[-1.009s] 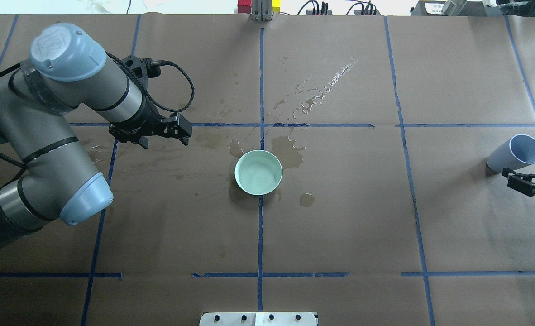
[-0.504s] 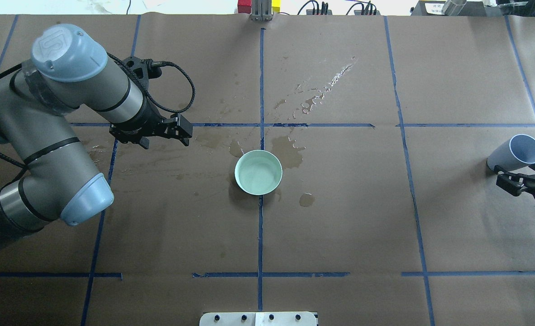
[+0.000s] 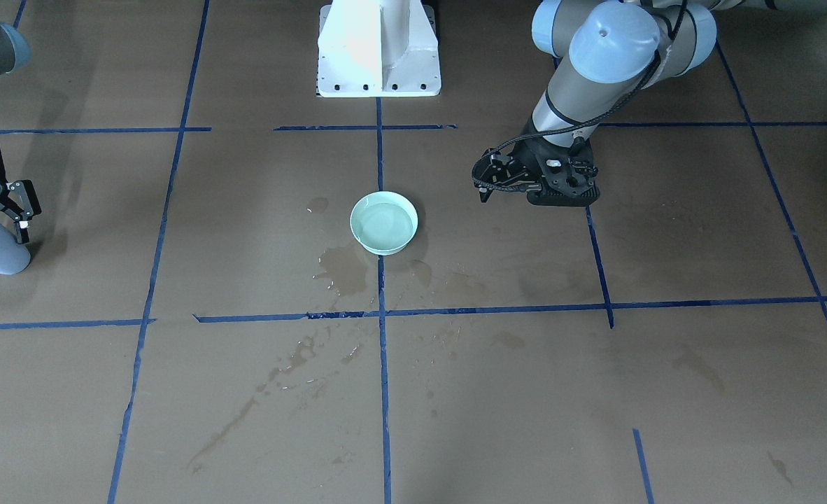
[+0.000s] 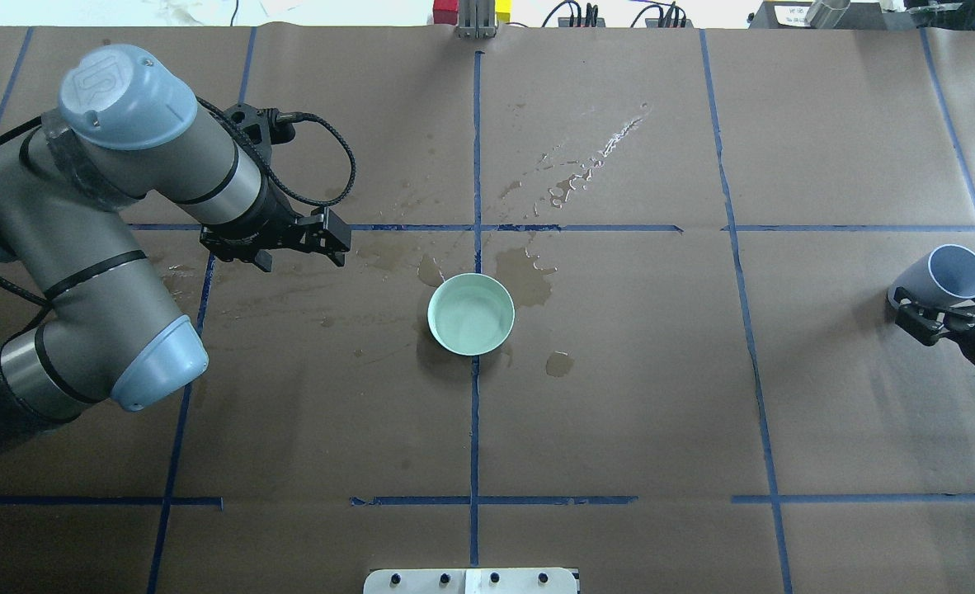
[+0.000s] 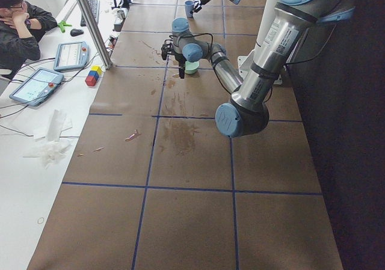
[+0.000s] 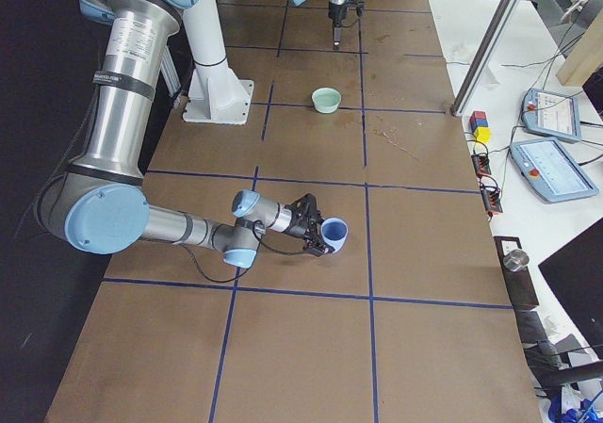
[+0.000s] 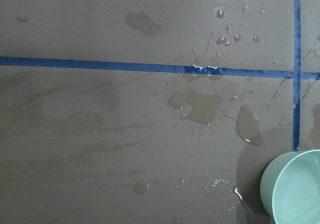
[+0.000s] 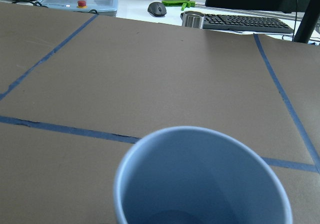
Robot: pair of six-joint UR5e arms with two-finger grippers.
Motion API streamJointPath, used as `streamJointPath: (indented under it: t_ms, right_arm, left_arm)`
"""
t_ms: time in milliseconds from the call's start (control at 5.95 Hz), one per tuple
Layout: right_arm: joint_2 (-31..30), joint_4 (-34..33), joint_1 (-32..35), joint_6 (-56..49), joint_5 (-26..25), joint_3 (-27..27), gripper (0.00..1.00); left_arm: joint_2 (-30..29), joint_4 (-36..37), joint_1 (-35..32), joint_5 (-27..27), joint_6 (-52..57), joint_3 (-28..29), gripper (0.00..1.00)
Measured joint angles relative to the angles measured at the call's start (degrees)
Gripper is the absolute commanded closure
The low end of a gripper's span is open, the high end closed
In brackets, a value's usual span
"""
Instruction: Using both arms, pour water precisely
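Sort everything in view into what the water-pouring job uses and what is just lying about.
For the job:
- blue cup, right hand open around it
- mint-green bowl holding water
- left hand, open and empty, off to the bowl's side

Just lying about:
- spilled puddles on the paper
- coloured blocks
- tablets
- keyboard
- mouse

Even, bright overhead light falls on the brown table (image 4: 619, 412), with soft shadows. The white pedestal (image 3: 378, 49) is blown out, and spilled water (image 4: 595, 161) glints toward the far edge. All views are sharp.
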Motion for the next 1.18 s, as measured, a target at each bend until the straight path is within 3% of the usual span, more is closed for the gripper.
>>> streamJointPath:
  t_ms: [504,673,841,1009,1177]
  right_arm:
    - [1.11,0.70,0.09,-0.01,-0.38,-1.27,0.03]
    - [1.17,1.46,0.12,-0.01,-0.39,-1.43,0.53]
    - [1.18,2.34,0.16,-0.04,-0.37,-1.51,0.87]
    - [1.13,3.15,0.31,-0.07,-0.33,-1.26,0.97]
    - [0.89,4.13,0.51,-0.48,-0.17,-0.54,0.97]
  left_arm:
    - [0.00,-0.26,0.04,0.03,-0.12,0.27,0.00]
    - [0.00,-0.29,0.07,0.10,-0.12,0.35,0.00]
    - [0.00,-0.33,0.08,0.15,-0.12,0.40,0.00]
    - [0.03,-0.35,0.09,0.17,-0.12,0.43,0.00]
    - [0.10,-0.35,0.08,0.17,-0.12,0.44,0.00]
